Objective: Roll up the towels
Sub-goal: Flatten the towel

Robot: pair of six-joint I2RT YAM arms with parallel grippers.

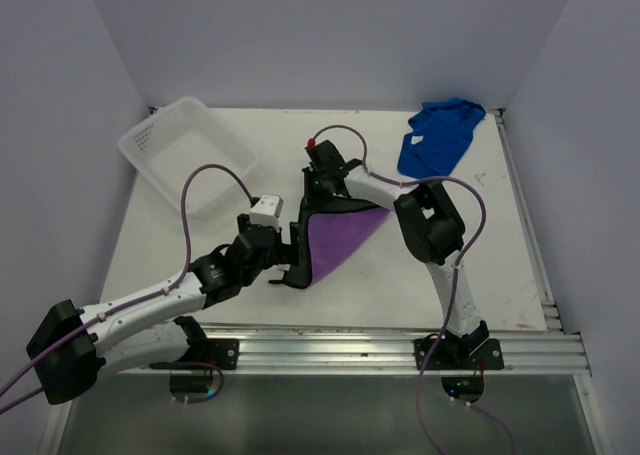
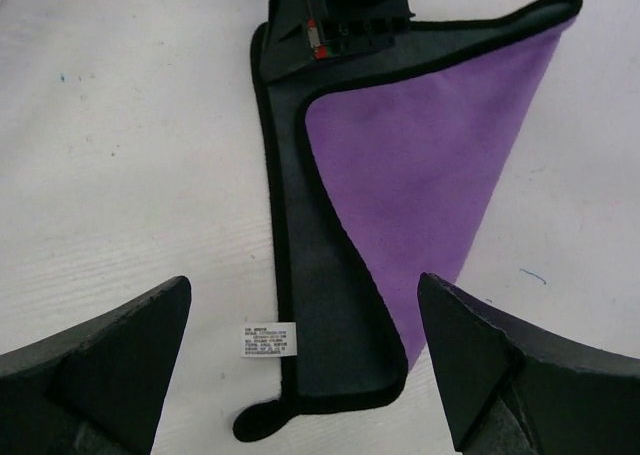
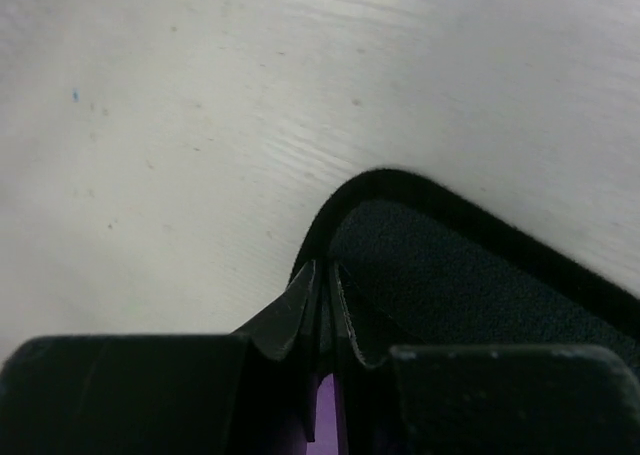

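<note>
Tabletop (image 1: 480,265) spreads wide around black-hemmed purple towel (image 1: 345,237)

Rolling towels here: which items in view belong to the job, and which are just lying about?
Part of the job: purple towel, partly folded at table centre, dark underside showing; blue towel, crumpled at the far right corner.
Just lying about: white basket, far left.

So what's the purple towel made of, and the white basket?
The purple towel looks like soft, fuzzy cloth, probably microfibre: matte, folded over, black stitched edge. The white basket looks like stiff plastic: smooth, with rows of holes.
</note>
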